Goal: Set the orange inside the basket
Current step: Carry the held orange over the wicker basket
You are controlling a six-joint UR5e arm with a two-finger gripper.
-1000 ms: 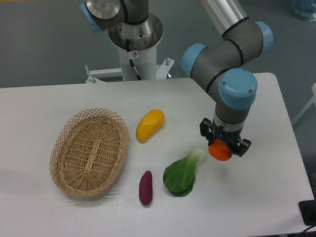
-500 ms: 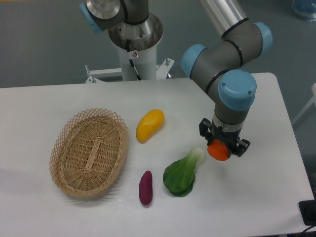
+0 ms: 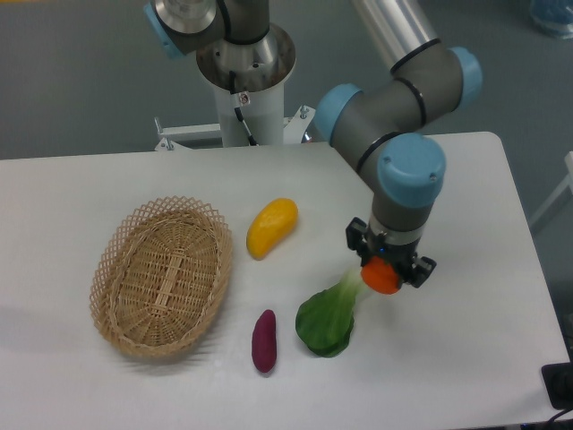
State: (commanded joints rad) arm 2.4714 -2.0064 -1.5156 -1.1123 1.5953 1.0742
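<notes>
Yellow mango, purple yam, green bok choy on table.

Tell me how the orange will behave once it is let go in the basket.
The orange looks round and smooth, so it would likely roll a little on landing. The basket has raised woven walls, which should probably stop it. Held in the gripper without visible denting, it seems firm rather than fragile.

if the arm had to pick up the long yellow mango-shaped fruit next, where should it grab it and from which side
Probably across the middle of the elongated yellow-orange mango-shaped fruit, coming straight down from above. It lies flat on the white table, tilted with its upper end toward the right, so the fingers should close across its narrow width, not along its length. The oval tan wicker basket and green leafy vegetable lie apart from it, leaving room.
</notes>
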